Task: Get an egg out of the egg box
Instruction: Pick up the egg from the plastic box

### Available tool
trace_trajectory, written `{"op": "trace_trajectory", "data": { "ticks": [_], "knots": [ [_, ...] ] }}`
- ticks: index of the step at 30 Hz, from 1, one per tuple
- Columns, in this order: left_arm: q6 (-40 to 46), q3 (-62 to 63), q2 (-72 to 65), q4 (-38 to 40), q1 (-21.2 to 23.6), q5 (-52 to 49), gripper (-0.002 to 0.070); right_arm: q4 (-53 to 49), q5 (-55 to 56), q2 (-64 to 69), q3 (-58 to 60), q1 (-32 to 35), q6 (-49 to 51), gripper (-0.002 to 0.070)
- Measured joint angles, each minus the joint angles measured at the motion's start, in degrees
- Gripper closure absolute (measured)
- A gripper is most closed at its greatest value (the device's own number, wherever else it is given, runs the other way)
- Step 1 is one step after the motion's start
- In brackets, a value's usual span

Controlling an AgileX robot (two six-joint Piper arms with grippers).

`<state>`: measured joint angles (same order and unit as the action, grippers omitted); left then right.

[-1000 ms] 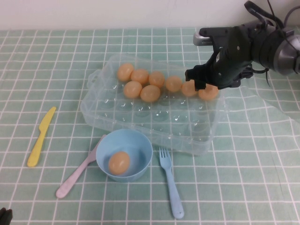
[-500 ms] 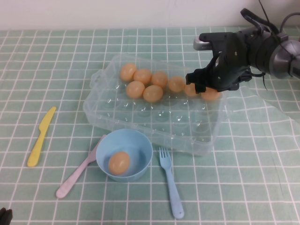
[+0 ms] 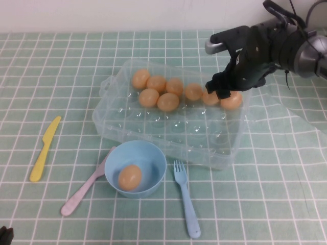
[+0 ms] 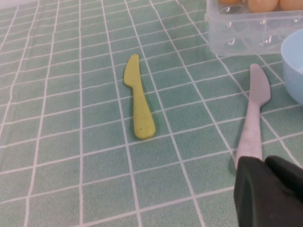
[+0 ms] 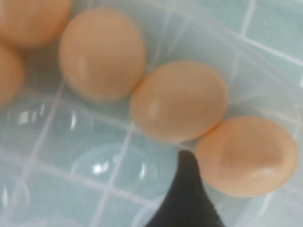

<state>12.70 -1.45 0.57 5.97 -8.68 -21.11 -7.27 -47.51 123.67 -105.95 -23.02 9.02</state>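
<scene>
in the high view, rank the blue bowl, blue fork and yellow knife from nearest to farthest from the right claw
The right claw is over the egg box's right end.
1. Blue fork, in front of the box.
2. Blue bowl, front left of the box; close to the fork's distance.
3. Yellow knife, far left.

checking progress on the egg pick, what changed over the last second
The right gripper drew slightly back toward the far edge of the clear plastic egg box, hovering over its far-right tan-orange eggs, none gripped. The box slid slightly right. The light-blue round bowl, cutlery and left gripper stayed put.
</scene>
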Motion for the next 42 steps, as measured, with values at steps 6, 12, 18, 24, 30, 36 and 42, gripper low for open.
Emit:
{"op": "trace_trajectory", "data": {
  "ticks": [6, 12, 18, 24, 30, 36, 42],
  "knots": [
    [0.0, 0.0, 0.0, 0.0, 0.0, 0.0, 0.0675, 3.62, -3.33, 0.0, -0.52, -0.1, -21.28, 0.0213],
    [0.0, 0.0, 0.0, 0.0, 0.0, 0.0, 0.0675, 3.18, -5.22, 0.0, -0.52, -0.1, -26.39, 0.0213],
    [0.0, 0.0, 0.0, 0.0, 0.0, 0.0, 0.0675, 0.15, -4.97, 1.57, -0.52, -0.1, -26.75, 0.0199],
    [0.0, 0.0, 0.0, 0.0, 0.0, 0.0, 0.0675, -1.0, -3.58, 2.27, -0.63, -0.22, -26.75, 0.012],
    [0.0, 0.0, 0.0, 0.0, 0.0, 0.0, 0.0675, -1.27, -1.4, 2.5, -0.63, -0.22, -26.75, 0.0101],
    [0.0, 0.0, 0.0, 0.0, 0.0, 0.0, 0.0675, -2.19, -0.86, 2.76, -0.63, -0.22, -26.75, 0.0101],
    [0.0, 0.0, 0.0, 0.0, 0.0, 0.0, 0.0675, -5.29, -0.12, 2.76, -0.63, -0.22, -26.3, 0.0101]
  ]
}}
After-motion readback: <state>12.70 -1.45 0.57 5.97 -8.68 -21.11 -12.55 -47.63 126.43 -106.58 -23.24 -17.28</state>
